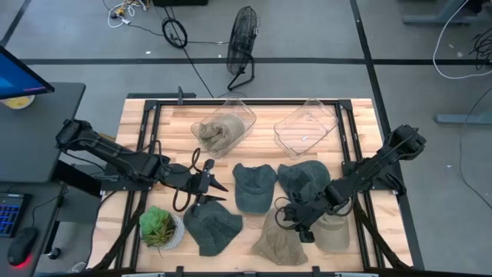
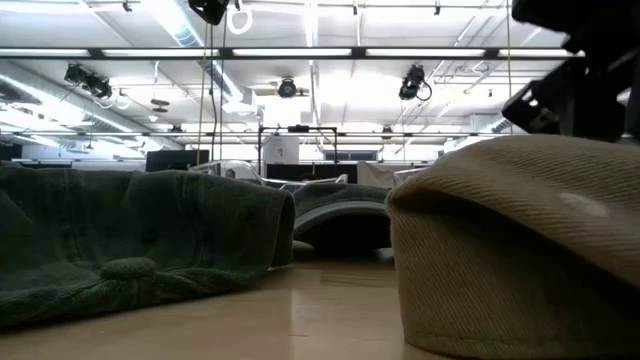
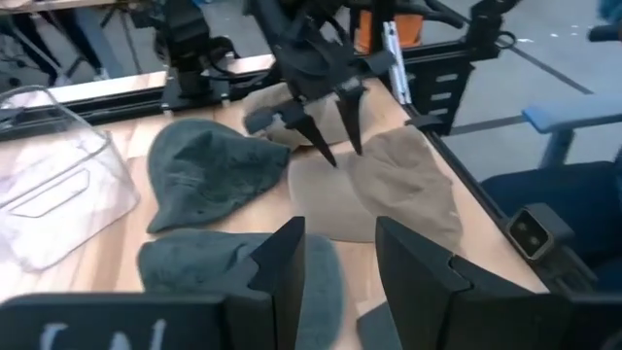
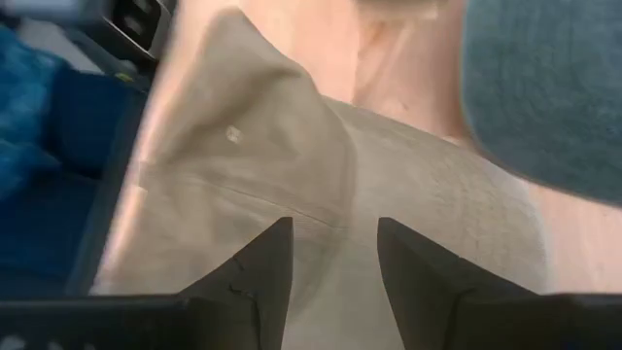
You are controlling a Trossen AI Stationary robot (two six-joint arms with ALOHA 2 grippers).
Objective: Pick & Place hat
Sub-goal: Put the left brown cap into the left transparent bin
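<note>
Several hats lie on the wooden table. Two tan hats (image 1: pixel 278 242) (image 1: pixel 332 231) sit near the near edge, with dark green hats (image 1: pixel 254 186) (image 1: pixel 304 181) (image 1: pixel 211 231) around them. Another tan hat (image 1: pixel 223 129) lies in the left clear bin. My right gripper (image 1: pixel 296 227) (image 4: pixel 335 243) is open and hangs close over a tan hat (image 4: pixel 253 165) (image 3: pixel 398 185), fingers pointing down. My left gripper (image 1: pixel 219 192) (image 3: pixel 338 248) is open above the table, near the dark green hat (image 3: pixel 194 272) by the plant. The low view shows a tan hat (image 2: pixel 520 240) and a dark green hat (image 2: pixel 130 240) resting on the table.
An empty clear bin (image 1: pixel 306 127) stands at the far right of the table, beside the left bin (image 1: pixel 238 115). A potted plant (image 1: pixel 160 227) sits at the near left corner. Black frame rails (image 1: pixel 154 123) border the tabletop. A fan (image 1: pixel 242 46) stands on the floor beyond.
</note>
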